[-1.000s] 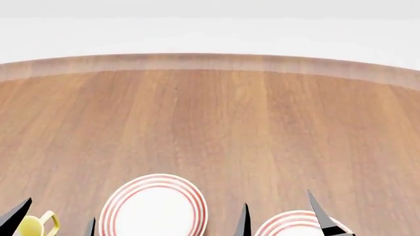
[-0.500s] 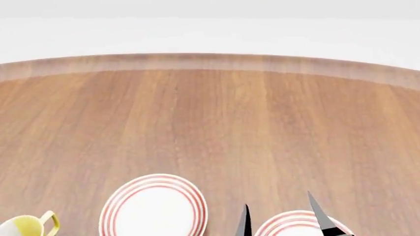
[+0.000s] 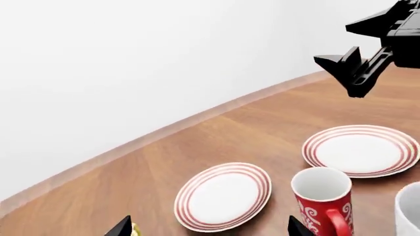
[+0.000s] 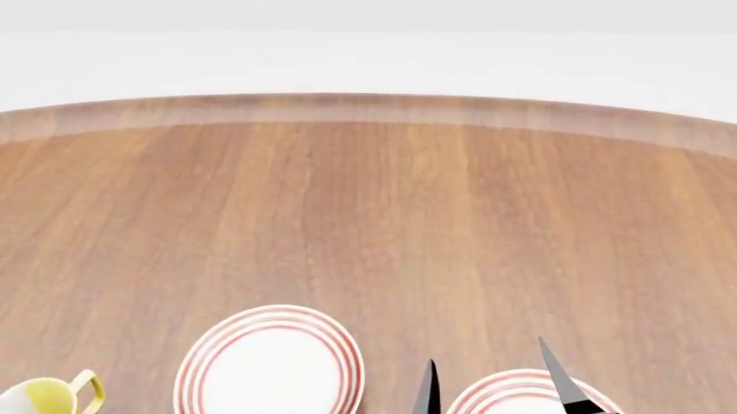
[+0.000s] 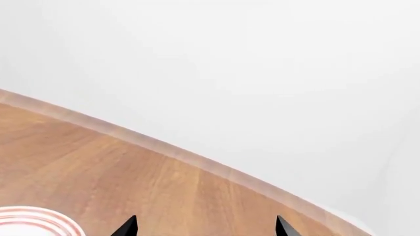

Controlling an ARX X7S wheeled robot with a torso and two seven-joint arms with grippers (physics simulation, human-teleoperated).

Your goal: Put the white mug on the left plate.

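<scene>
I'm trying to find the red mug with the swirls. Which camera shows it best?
The left wrist view: the red mug stands upright on the table between the two ringed plates, handle facing the camera. The head view and right wrist view don't show it at all.

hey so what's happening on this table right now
Nothing is held yet. The right gripper hangs open above the right plate, and the left gripper is open too, facing the left plate. The white mug stands near the red mug, not yet on a plate; a yellow mug stands left.
</scene>
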